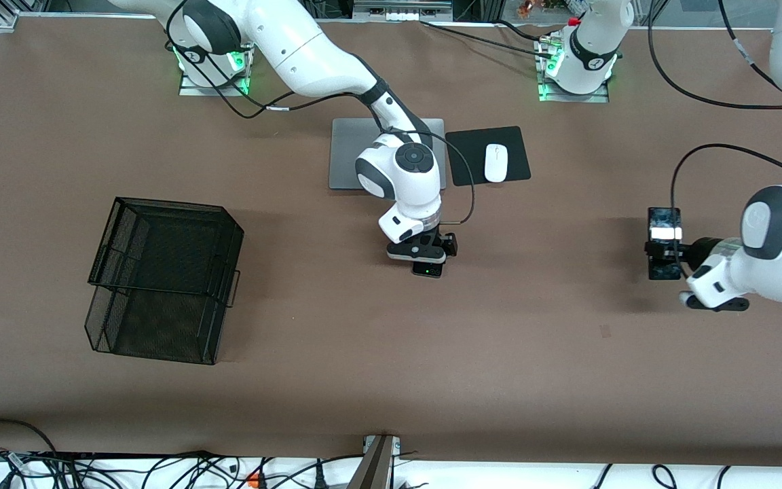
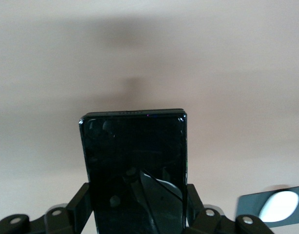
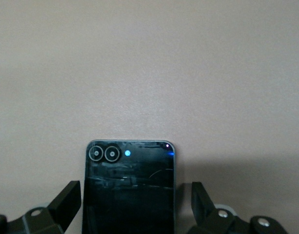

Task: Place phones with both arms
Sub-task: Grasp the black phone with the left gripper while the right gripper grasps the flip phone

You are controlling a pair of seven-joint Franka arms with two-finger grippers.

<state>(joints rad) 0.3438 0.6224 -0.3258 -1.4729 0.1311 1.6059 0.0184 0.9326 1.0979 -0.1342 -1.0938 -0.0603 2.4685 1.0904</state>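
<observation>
Overhead, the right arm bends down at mid-table, its gripper (image 1: 427,261) low over the squarish black phone (image 1: 427,269), with bare table around. The left arm reaches in sideways, its gripper (image 1: 666,251) clamped on the long phone (image 1: 664,234).

Seen from the left wrist, both fingers (image 2: 79,204) press the long phone's (image 2: 134,165) side edges.

Seen from the right wrist, the fingers (image 3: 67,200) stand apart, a gap on each side of the two-lens phone (image 3: 129,187).

arms (image 1: 309,47): glossy white shells | joints: dark grey bands | cables: black, looping | claws: black, silver screws
</observation>
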